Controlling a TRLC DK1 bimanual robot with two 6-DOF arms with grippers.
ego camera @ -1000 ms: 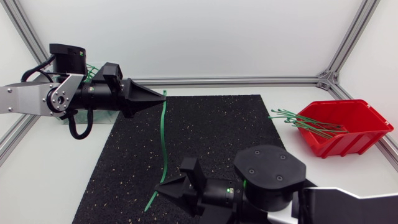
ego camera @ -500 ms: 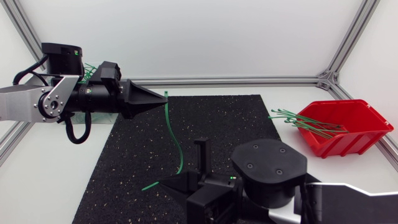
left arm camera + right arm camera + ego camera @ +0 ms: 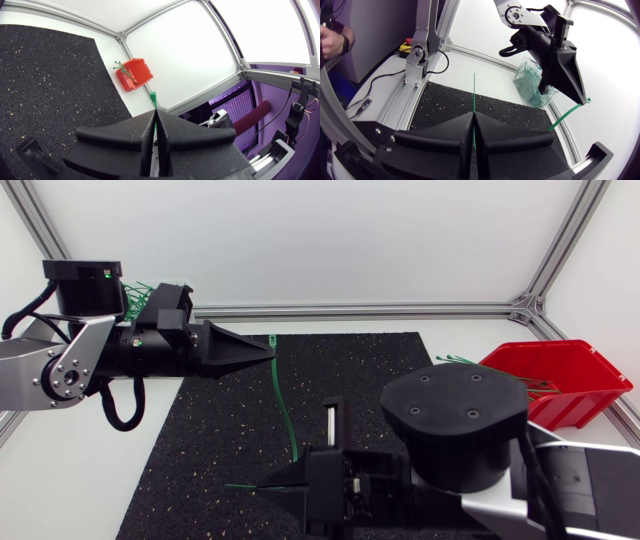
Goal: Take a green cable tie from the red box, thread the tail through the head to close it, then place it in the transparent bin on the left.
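One green cable tie [image 3: 283, 405] spans the air between my two grippers over the black mat [image 3: 220, 430]. My left gripper [image 3: 270, 352] is shut on its head end, and the head [image 3: 153, 97] pokes out past the fingertips. My right gripper [image 3: 264, 486] is shut near the other end, with the tail [image 3: 474, 90] sticking straight out ahead of it. In the right wrist view my left gripper [image 3: 576, 98] holds the tie [image 3: 564, 116] above the mat. The red box [image 3: 560, 385] of green ties stands at the right. The transparent bin [image 3: 532, 82] sits behind my left arm.
Several loose green ties [image 3: 458, 361] hang over the red box's left rim. The bin holds several closed ties [image 3: 138, 288]. The silver frame rail [image 3: 380, 309] runs along the table's back edge. My right arm's large black joint [image 3: 460, 425] hangs over the mat's near right part.
My right gripper has turned, swinging the tie's tail from slanting down to level. My left gripper has edged right. The tie now bows more between them.
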